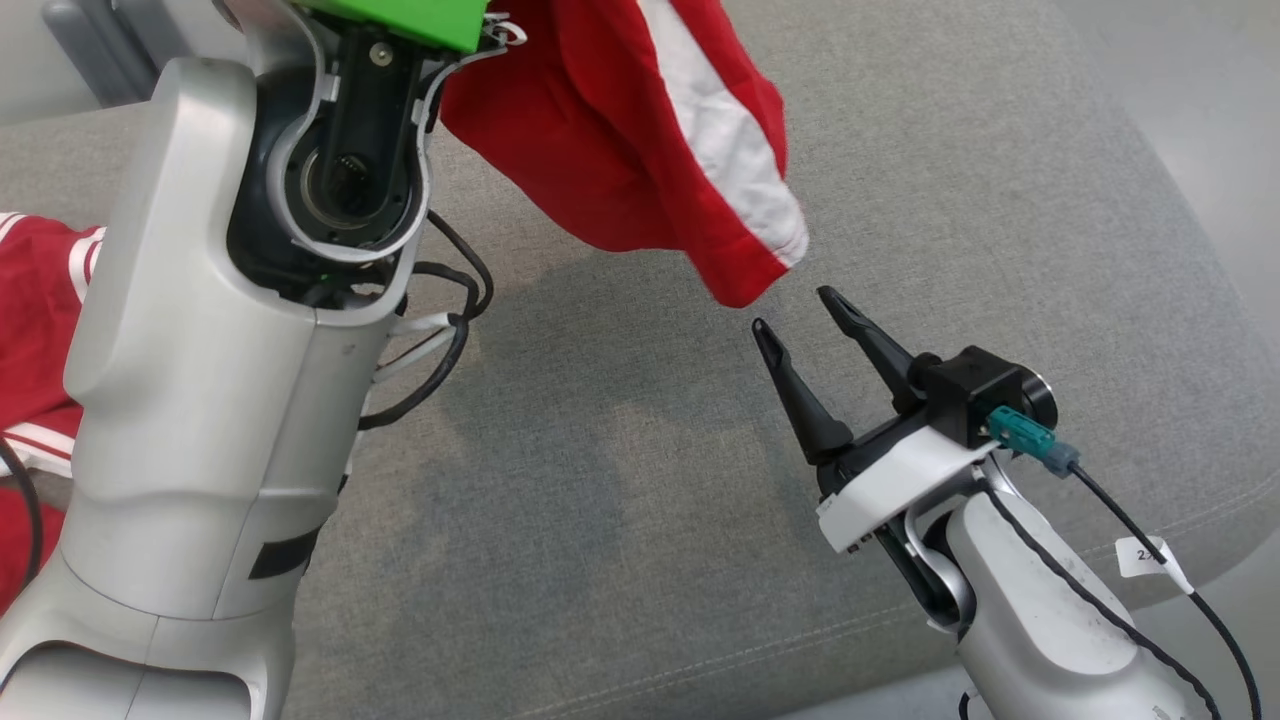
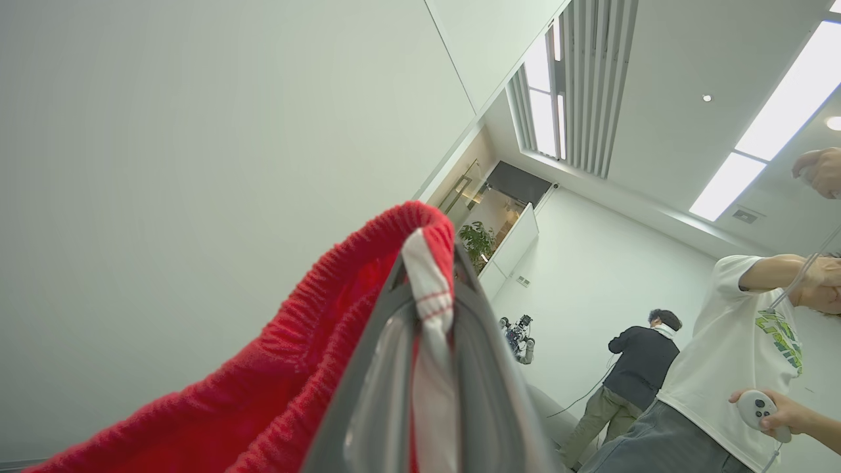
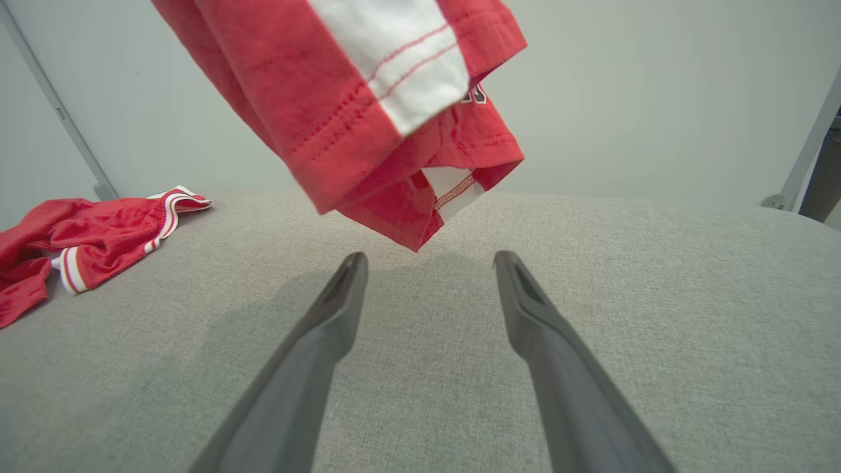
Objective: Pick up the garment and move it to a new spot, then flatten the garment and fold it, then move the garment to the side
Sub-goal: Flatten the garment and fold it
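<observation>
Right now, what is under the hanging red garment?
Grey cushion, bare and shadowed, plus the open right gripper near the hem of the garment. Cushion beyond the garment is bare.

Garment [image 1: 640, 130] hangs clear above the padded surface [image 1: 600, 520], toward the far middle. Its top edge is pinched between the fingers of the left gripper [image 2: 430, 276]. Right gripper [image 1: 792, 310] is at near right, just below and right of the garment's lowest corner, not touching it, with its fingers spread and pointing at it. From the right wrist, that corner hangs above the gap between the two fingers. Left arm [image 1: 200, 400] stands at near left, in front of the other garment heap [image 1: 40, 330]. The heap lies on the surface at its left edge, well apart from the hanging garment. In the left wrist view, a person [image 2: 736, 355] is near right, a second person [image 2: 640, 361] is behind, and a plant [image 2: 476, 240] is farther back.
</observation>
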{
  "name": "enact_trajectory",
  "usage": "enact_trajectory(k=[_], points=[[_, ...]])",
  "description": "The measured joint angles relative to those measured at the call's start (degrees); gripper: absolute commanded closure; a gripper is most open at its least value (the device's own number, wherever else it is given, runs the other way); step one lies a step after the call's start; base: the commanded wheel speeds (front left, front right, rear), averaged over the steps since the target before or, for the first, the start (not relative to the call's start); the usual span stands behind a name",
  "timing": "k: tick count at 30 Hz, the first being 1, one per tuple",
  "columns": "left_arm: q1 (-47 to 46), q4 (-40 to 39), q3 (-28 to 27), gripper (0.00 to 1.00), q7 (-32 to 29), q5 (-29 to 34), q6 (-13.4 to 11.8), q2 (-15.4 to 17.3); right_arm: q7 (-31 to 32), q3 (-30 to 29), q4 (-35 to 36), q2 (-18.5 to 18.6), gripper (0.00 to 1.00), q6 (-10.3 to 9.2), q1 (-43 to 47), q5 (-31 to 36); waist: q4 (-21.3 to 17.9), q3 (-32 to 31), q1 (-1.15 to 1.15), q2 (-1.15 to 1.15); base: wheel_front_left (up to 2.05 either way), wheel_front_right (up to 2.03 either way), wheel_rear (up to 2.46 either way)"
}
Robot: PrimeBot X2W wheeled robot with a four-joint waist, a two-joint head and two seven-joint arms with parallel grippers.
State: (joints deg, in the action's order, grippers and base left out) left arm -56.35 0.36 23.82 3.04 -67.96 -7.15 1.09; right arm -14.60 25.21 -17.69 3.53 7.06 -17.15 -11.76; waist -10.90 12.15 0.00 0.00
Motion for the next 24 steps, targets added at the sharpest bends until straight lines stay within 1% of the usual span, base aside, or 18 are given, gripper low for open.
enact_trajectory(k=[3, 5, 9, 12, 15, 17, 20, 24], points=[[0.2, 1.9, -0.8, 1.0, 1.3, 0.2, 0.0, 0.0, 0.0, -1.9, 0.4, 0.1, 0.0, 0.0, 0.0, 0.0, 0.4, 0.1, 0.0, 0.0, 0.0, 0.0, 0.0], [1.4, 3.7, -1.8, 1.0, 2.1, 2.0, 0.0, 0.0, 0.0, -2.9, 0.4, 0.5, 0.0, 0.0, 0.1, -0.1, 1.0, 0.4, 0.0, 0.0, 0.0, 0.0, 0.0], [7.1, 7.0, -3.2, 1.0, 2.6, 2.7, 0.0, 0.0, 0.0, -4.5, 0.5, 1.3, 0.0, -0.01, 0.1, -1.0, 2.3, 1.0, 0.0, 0.0, 0.0, 0.0, 0.0], [12.5, 9.2, -3.6, 1.0, 2.7, 3.5, 0.0, 0.5, 0.0, -4.7, 0.4, 1.4, 0.0, -0.01, 0.1, -1.4, 3.4, 1.5, 0.0, 0.0, 0.0, 0.0, 0.0], [16.5, 10.3, -3.6, 1.0, 3.5, 5.9, 0.0, 3.2, 0.0, -4.6, -0.2, 1.3, 0.0, -0.01, 0.1, -2.6, 4.5, 2.0, 0.0, 0.0, 0.0, 0.0, 0.0], [18.4, 10.6, -3.7, 1.0, 3.9, 6.1, 0.0, 5.3, 0.0, -4.0, -1.3, 1.1, 0.0, 0.0, 0.0, -3.0, 5.3, 2.4, 0.0, 0.0, 0.0, 0.0, 0.0], [20.7, 11.6, -3.7, 1.0, 4.9, 8.7, 0.0, 7.5, 0.0, -1.4, -3.3, 1.1, 0.0, 0.0, -0.1, -3.5, 6.4, 2.8, 0.0, 0.0, 0.0, 0.0, 0.0], [23.4, 12.5, -4.9, 1.0, 6.3, 9.2, 0.0, 9.6, 0.0, 2.7, -5.9, 0.8, 0.0, 0.0, -1.8, -5.3, 7.9, 3.4, 0.0, 0.0, 0.0, 0.0, 0.0]])
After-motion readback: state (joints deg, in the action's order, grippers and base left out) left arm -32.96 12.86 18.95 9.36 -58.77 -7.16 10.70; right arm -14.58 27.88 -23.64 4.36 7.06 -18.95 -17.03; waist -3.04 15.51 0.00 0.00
